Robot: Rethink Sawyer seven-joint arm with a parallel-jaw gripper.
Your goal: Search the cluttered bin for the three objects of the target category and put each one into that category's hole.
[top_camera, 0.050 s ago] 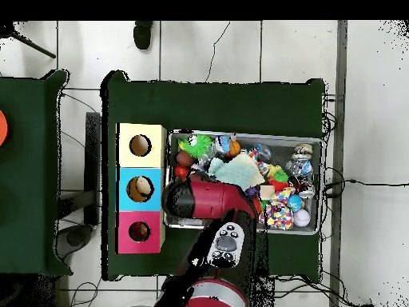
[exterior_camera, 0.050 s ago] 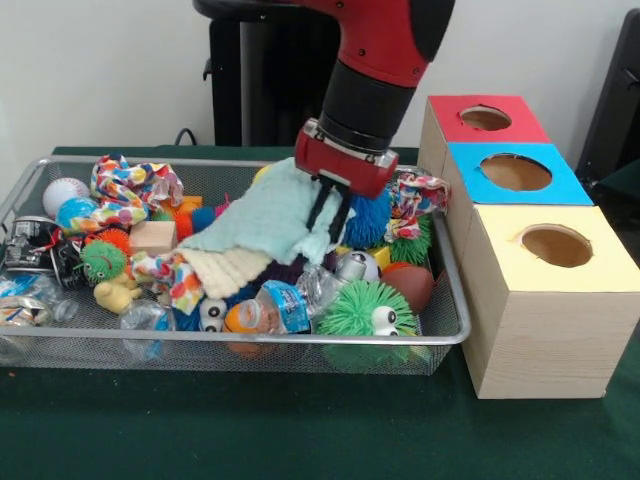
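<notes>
The gripper (exterior_camera, 0.050 s ago: 332, 212) hangs low over the bin (exterior_camera, 0.050 s ago: 452, 335), its two dark fingers (exterior_camera, 0.050 s ago: 318, 208) showing below the red wrist, close together and set against the right edge of a pale green cloth (exterior_camera, 0.050 s ago: 268, 220). They look pinched on a fold of it, though contact is partly hidden. The cloth drapes left and near from the gripper, over a cream cloth (exterior_camera, 0.050 s ago: 228, 268), so its bulk trails away from the boxes. The holes stand to the right: red (exterior_camera, 0.050 s ago: 485, 118) far, blue (exterior_camera, 0.050 s ago: 516, 172) middle, yellow (exterior_camera, 0.050 s ago: 556, 245) near. I judge the carry must go right, across the bin's rim, with the cloth hanging leftward. Which hole takes cloths, I cannot tell. Two patterned cloths (exterior_camera, 0.050 s ago: 135, 188) lie in the bin's far corners
</notes>
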